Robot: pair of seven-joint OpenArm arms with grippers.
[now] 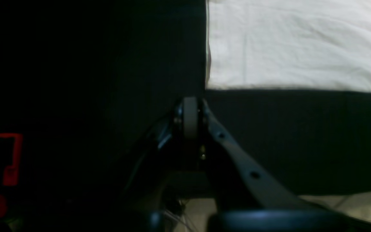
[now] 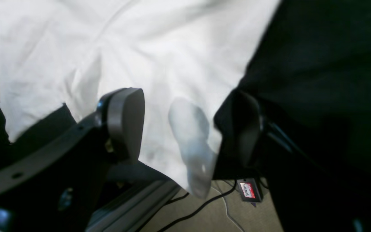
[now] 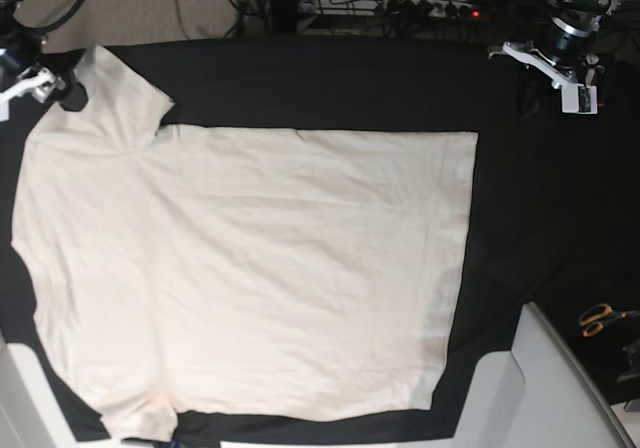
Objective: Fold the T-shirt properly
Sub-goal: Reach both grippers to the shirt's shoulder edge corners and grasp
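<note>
The cream T-shirt (image 3: 250, 268) lies spread flat on the black table cover (image 3: 330, 83), collar side at the left and hem at the right. My right gripper (image 3: 45, 86) is at the far-left sleeve. In the right wrist view it (image 2: 182, 125) stands open, with the sleeve's cloth (image 2: 172, 58) lying between and beyond its fingers (image 2: 126, 122); a loose, blurred fold hangs there, not pinched. My left gripper (image 3: 545, 68) hovers at the far right, off the shirt. In the left wrist view it (image 1: 190, 116) is shut on nothing, and a shirt corner (image 1: 295, 45) lies just ahead to the right.
Orange-handled scissors (image 3: 600, 318) lie on the cover at the right edge. A pale grey slab (image 3: 535, 388) juts in at the bottom right. Cables and a power strip (image 3: 430, 6) run behind the table. Under the right gripper I see a metal rail (image 2: 134, 203), floor cables and a small red tag (image 2: 247, 190).
</note>
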